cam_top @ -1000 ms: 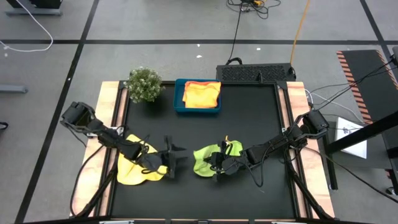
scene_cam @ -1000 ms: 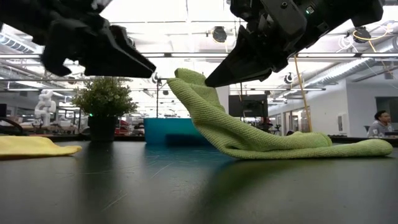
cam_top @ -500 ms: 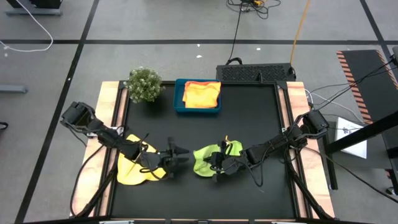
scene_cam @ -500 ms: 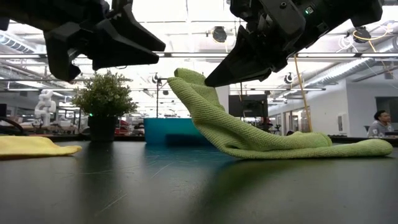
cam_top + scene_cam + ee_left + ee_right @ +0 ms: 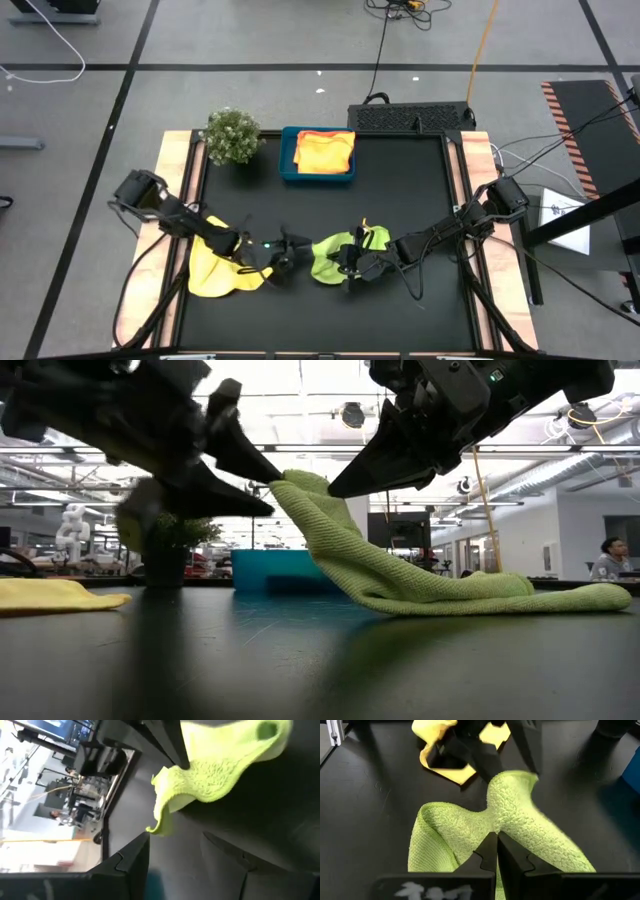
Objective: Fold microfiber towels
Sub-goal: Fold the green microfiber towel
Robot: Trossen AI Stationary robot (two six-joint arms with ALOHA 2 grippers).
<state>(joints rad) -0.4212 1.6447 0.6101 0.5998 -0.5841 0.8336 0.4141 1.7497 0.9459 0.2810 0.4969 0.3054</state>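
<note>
1. Near the front middle of the black table, the lime green towel is lying crumpled, with one part being lifted into a peak and the rest trailing flat behind it.
2. That peak is sagging in a soft slope in the low view, so the cloth is looking light, limp and nappy; I'd judge it will drape rather than hold a crease, and an edge or corner is the place to pinch it.
3. Pinching the raised part, the right gripper is showing its fingers pressed together on the cloth.
4. Facing it, the left gripper is hovering just beside the raised tip, fingers parted and holding nothing.
5. Under the left arm, a yellow towel is lying bunched on the table.
6. Farther back, orange-yellow towels are sitting in the blue tray, beside the small plant.
</note>
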